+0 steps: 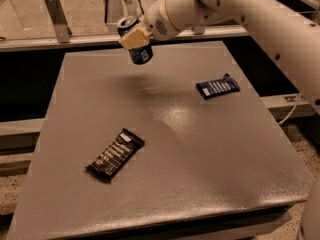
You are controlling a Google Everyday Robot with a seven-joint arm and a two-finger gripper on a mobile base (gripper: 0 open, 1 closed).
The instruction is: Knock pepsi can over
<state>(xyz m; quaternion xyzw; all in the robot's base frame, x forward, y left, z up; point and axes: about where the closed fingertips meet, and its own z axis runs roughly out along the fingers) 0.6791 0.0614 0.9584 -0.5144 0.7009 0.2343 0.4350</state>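
Table (200,149): pincer (133,38) against seemingly tilted can (141,55).

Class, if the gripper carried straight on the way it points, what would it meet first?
The pepsi can: the gripper, near the far edge of the table, appears to sit against its upper part, though depth is unclear.

The can (141,55), blue with a silver top, is held in the air near the far edge of the table (200,154), tilted with its top leaning left; the gripper (133,37) lies against its upper half
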